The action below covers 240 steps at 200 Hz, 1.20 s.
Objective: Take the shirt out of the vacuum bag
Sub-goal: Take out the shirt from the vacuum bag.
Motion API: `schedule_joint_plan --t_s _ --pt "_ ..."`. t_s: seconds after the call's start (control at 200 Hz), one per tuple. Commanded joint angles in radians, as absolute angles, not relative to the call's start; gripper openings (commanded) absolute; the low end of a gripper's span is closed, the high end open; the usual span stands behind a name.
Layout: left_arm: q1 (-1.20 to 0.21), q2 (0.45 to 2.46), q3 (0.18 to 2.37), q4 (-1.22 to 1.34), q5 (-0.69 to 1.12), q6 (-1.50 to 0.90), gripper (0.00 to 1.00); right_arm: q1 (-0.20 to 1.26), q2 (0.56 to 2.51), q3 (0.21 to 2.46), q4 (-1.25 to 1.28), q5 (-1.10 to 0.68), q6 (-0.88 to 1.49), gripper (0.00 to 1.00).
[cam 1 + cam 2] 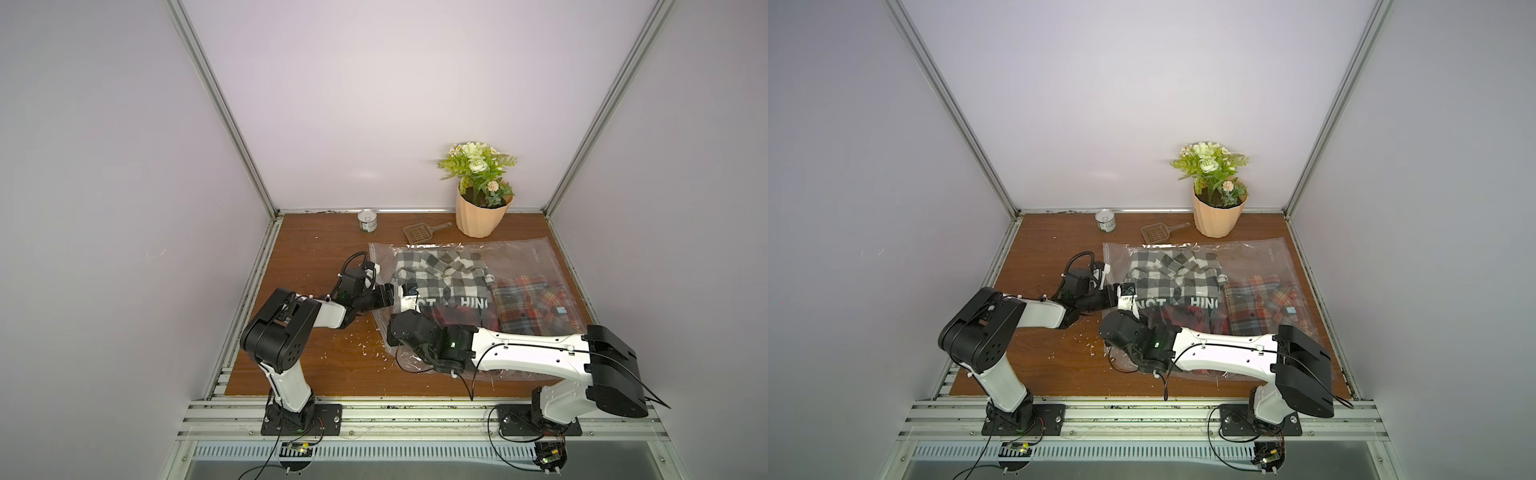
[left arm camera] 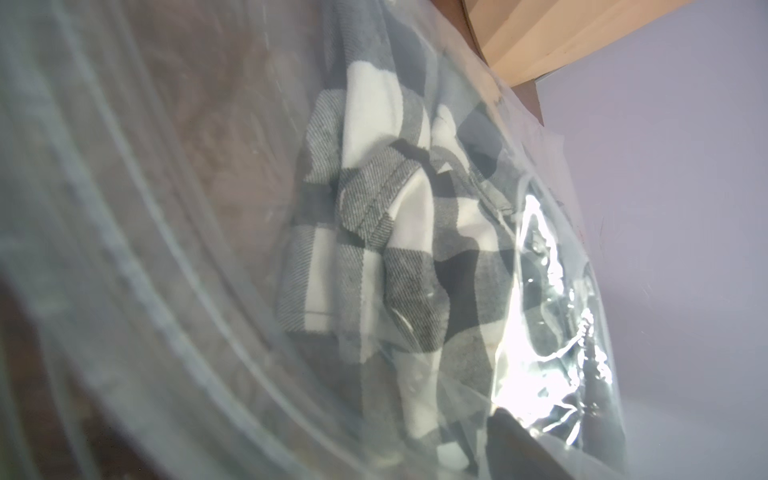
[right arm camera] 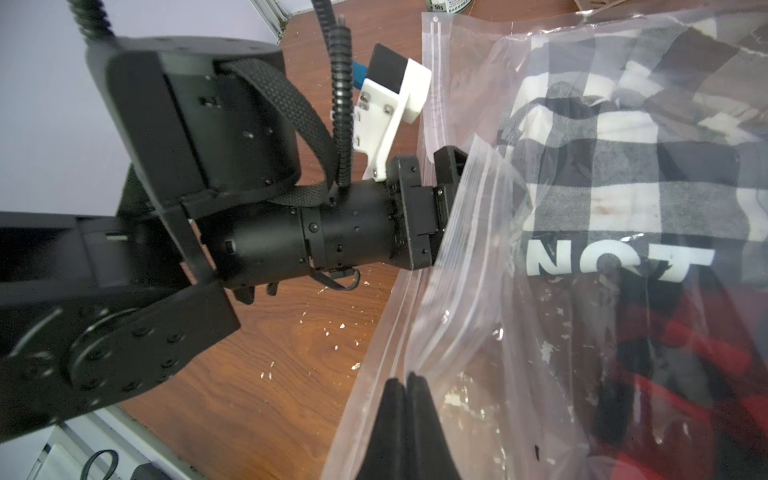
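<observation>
The clear vacuum bag lies flat on the wooden table in both top views. Inside it are a black-and-white checked shirt, a red-and-orange plaid shirt and a dark red garment under a black band with white letters. My right gripper is shut on the bag's top layer at its zip edge and holds it lifted. My left gripper is open and reaches into the bag's mouth under that layer. Only one of its fingers shows, through plastic, close to the checked shirt.
A peach flower pot, a tin can and a small brown scoop stand along the back wall, behind the bag. White crumbs lie on the table left of the bag. Walls close in on three sides.
</observation>
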<state>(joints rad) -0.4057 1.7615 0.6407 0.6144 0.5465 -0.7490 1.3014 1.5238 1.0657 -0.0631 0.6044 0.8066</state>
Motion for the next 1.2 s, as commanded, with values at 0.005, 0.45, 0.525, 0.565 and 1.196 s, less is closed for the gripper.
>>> schedule_joint_plan --t_s 0.005,0.45,0.525,0.565,1.196 --pt "-0.423 1.783 0.644 0.593 0.559 -0.777 0.78 1.31 1.491 1.096 -0.003 0.605 0.779 0.0" --pt "-0.379 1.608 0.711 0.373 0.57 -0.704 0.79 1.31 1.494 1.101 0.002 0.603 0.753 0.0" --pt "-0.379 1.606 0.717 0.395 0.607 -0.733 0.79 1.31 1.493 1.102 -0.002 0.603 0.75 0.0" --pt "-0.38 1.611 0.717 0.412 0.631 -0.751 0.79 1.31 1.491 1.101 -0.004 0.604 0.749 0.0" --pt "-0.418 1.698 0.694 0.406 0.577 -0.703 0.93 1.311 1.503 1.127 0.001 0.572 0.727 0.0"
